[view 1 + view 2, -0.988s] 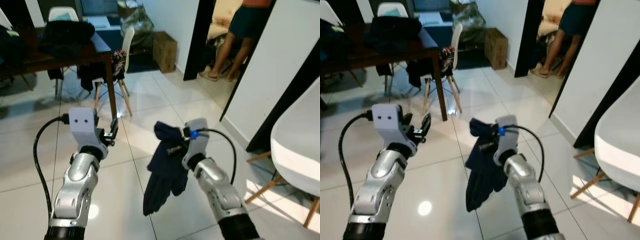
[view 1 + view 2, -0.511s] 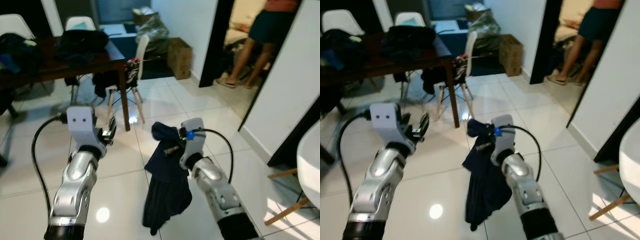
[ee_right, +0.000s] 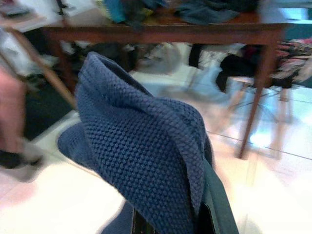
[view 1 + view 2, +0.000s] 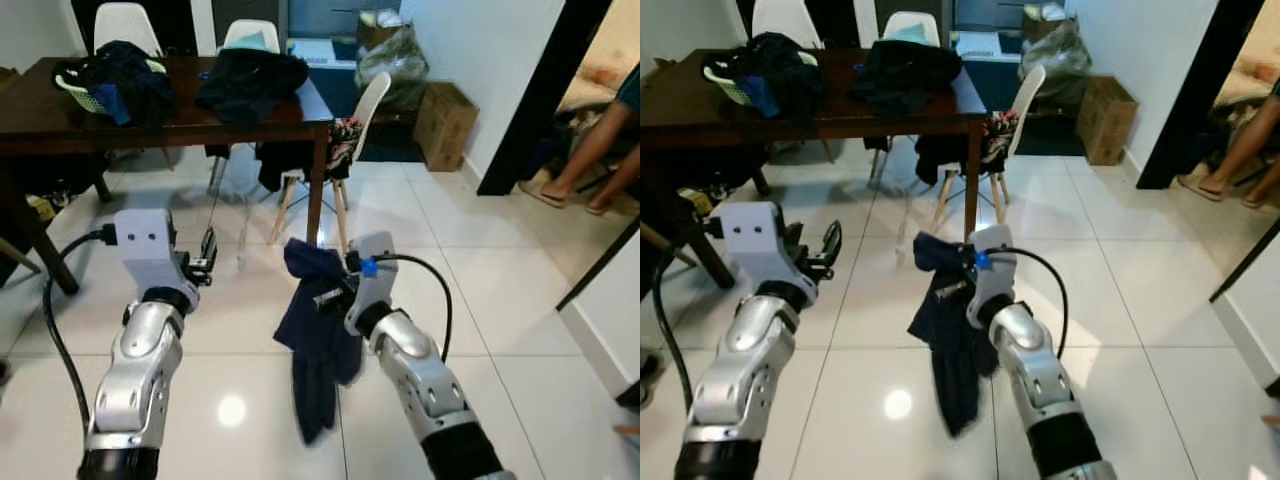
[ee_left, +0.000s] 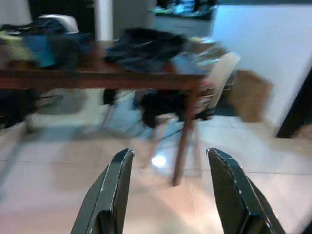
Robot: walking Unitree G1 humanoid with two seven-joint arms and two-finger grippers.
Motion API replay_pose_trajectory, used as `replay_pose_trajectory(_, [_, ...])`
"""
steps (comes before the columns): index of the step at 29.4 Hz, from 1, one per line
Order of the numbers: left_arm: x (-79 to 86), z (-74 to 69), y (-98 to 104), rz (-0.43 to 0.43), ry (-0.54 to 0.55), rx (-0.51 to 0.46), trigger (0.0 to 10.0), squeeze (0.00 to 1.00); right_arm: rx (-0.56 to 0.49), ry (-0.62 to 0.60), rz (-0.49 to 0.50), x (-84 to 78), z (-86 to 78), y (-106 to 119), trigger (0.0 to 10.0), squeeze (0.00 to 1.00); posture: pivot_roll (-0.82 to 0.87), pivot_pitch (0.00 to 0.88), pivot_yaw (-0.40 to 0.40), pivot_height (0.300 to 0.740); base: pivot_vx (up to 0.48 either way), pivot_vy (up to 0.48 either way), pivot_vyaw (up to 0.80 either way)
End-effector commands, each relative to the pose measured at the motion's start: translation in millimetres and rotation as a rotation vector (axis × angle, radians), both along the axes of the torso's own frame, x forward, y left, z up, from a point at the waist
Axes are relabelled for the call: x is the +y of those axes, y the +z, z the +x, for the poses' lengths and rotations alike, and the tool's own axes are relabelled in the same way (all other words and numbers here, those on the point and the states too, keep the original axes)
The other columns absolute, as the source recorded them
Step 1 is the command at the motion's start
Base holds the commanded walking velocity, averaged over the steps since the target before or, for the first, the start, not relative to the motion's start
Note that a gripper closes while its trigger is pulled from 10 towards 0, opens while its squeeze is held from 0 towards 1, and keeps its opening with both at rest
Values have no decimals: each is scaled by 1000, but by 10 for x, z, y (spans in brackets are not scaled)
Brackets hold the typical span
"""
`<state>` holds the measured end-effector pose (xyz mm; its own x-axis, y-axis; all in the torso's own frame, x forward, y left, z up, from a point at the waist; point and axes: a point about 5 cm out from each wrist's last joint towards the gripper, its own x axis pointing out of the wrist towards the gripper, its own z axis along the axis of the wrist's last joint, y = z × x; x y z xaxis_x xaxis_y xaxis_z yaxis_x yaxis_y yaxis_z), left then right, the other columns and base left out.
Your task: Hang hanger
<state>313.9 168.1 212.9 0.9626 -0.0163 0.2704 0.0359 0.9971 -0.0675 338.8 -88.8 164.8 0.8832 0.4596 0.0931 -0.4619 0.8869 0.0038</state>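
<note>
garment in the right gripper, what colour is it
Dark navy blue knit garment, shown best in the right wrist view.

**Four views, one room**

The two eye views look forward and down from the head over both arms to the table (image 4: 150,105) and tiled floor (image 4: 480,300). Each wrist view looks along its own fingers, low and close, toward that same table (image 5: 97,78).

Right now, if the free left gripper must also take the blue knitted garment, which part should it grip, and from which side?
Probably the bunched upper fold of the blue knitted garment, just beside the right gripper that pinches it, coming from the robot's left. The lower part hangs loose and thin. The left gripper is open, level with that fold.
</note>
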Motion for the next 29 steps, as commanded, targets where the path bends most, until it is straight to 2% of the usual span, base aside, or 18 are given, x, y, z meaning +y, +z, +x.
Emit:
replay_pose_trajectory(1, [56, 6, -51, 0, 23, 25, 10000, 0, -16, 13, 19, 40, 1, 46, 10000, 0, 33, 131, -64, 740, 398, 0, 0])
replay_pose_trajectory(9, [41, 22, -53, -5, 18, 31, 10000, 0, -10, -41, 41, -25, 39, 67, 10000, 0, 32, 140, -64, 740, 398, 0, 0])
replay_pose_trajectory(18, [10, 42, -39, -6, -4, 29, 10000, 0, -17, -63, 46, -29, 57, 77, 10000, 0, 32, 124, -56, 740, 405, 0, 0])
replay_pose_trajectory(21, [6, 60, -25, -7, -9, 29, 10000, 0, -14, -71, 52, -34, 67, 83, 10000, 0, 32, 143, -56, 740, 409, 0, 0])
replay_pose_trajectory(29, [3, 40, -83, -9, -8, 44, 10000, 0, -18, -101, 50, -76, 63, 79, 10000, 0, 22, 122, -53, 740, 412, 0, 0])
